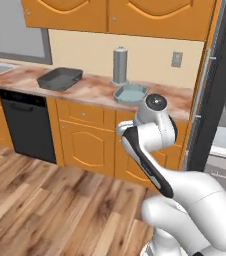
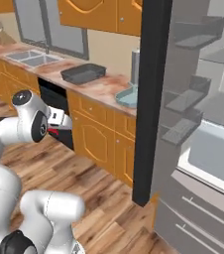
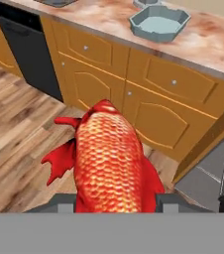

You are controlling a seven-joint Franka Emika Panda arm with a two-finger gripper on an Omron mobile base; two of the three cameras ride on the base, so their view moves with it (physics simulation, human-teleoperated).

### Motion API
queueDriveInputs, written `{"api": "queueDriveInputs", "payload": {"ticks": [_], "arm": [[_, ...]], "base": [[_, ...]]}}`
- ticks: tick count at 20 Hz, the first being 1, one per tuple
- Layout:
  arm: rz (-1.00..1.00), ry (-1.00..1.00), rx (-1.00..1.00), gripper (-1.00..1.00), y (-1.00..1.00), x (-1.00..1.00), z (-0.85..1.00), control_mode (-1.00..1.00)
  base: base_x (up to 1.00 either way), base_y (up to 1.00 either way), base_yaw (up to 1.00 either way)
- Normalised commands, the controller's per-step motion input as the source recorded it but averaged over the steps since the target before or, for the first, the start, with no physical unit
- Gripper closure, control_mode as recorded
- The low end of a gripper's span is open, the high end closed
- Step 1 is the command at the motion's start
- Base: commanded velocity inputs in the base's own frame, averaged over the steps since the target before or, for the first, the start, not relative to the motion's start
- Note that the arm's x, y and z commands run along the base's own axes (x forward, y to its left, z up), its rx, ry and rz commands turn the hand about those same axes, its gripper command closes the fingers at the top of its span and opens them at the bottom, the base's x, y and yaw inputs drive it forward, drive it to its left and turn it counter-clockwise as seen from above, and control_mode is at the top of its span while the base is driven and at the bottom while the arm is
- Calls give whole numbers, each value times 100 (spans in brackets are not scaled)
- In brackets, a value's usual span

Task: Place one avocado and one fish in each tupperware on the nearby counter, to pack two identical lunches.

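Between hand [image 3: 115, 204] pads, fish [image 3: 108, 158] lengthwise.

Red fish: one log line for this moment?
held: red fish in jaws | gripper: shut | pale blue tupperware: empty, on counter | dark tupperware: on counter

Between the fingertips [image 3: 67, 202] lies a red-orange fish [image 3: 108, 158] whose skin looks scaly and slightly glossy, the scales forming a fine raised pattern, with plain red fins that look smoother. Beyond the fingers, the counter [image 3: 208, 44] looks like polished stone, mottled reddish-brown and cream, with a soft sheen. On it the pale blue-grey tray [image 3: 159, 24] looks like smooth matt plastic, and the dark grey tray [image 1: 60, 78] has a similar dull, smooth finish. The upright cylinder [image 1: 120, 65] behind them looks like brushed grey metal. The cabinet doors [image 3: 168, 114] are orange wood with a satin finish and small metal knobs. The floor [image 1: 40, 200] is grained wooden planks.
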Motion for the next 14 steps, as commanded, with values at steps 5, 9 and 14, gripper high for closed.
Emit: {"api": "queueDriveInputs", "payload": {"ticks": [5, 9, 14], "arm": [[0, 0, 0, 100, 0, 0, 0, 100], [0, 0, 0, 100, 0, 0, 0, 100], [0, 0, 0, 100, 0, 0, 0, 100]], "base": [[100, 78, -56], [100, 63, -55], [100, 56, -55]]}}
